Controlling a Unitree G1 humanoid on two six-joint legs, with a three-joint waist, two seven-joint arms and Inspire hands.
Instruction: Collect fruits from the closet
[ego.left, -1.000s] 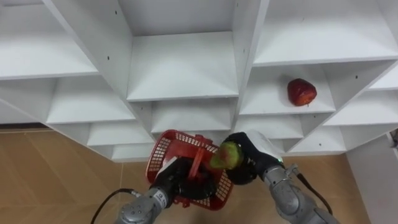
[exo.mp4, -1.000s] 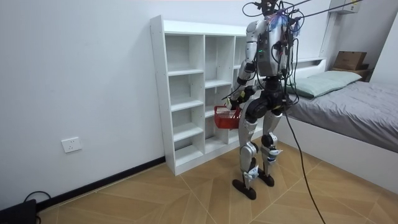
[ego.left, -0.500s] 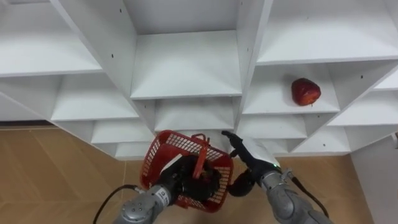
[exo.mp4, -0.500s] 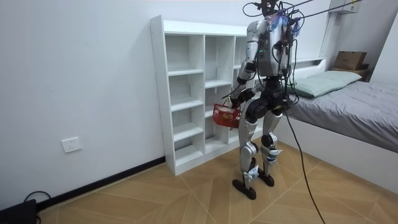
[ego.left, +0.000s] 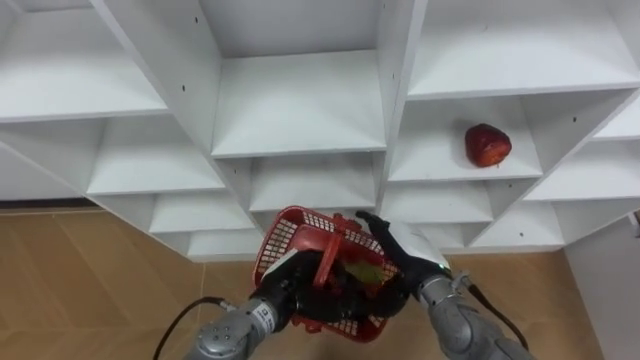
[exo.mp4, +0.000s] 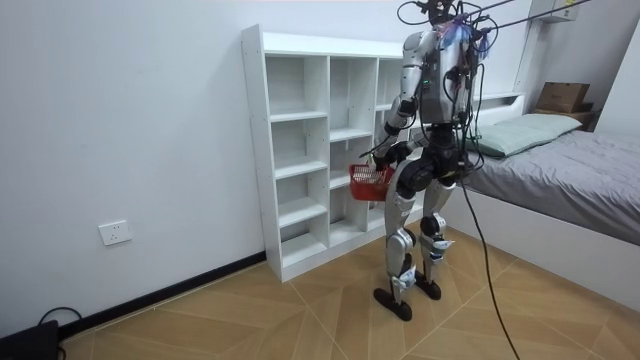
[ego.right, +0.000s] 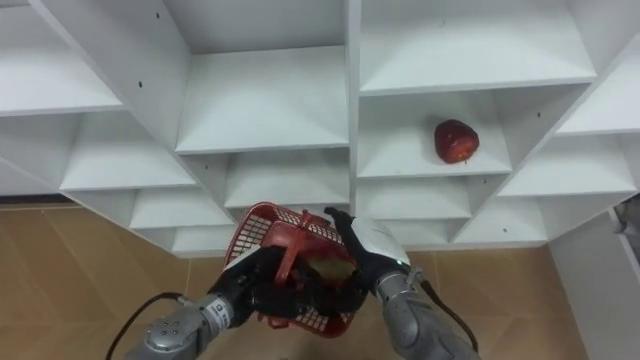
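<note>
Facing white closet (exo.mp4: 300, 115), red basket (exo.mp4: 368, 180), wood floor (exo.mp4: 300, 320)

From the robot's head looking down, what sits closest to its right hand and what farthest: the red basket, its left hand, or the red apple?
1. red basket: directly beneath the right hand, whose straight fingers reach over its right rim.
2. left hand: at the basket's left side, gripping it.
3. red apple: up on a shelf, to the right.
</note>
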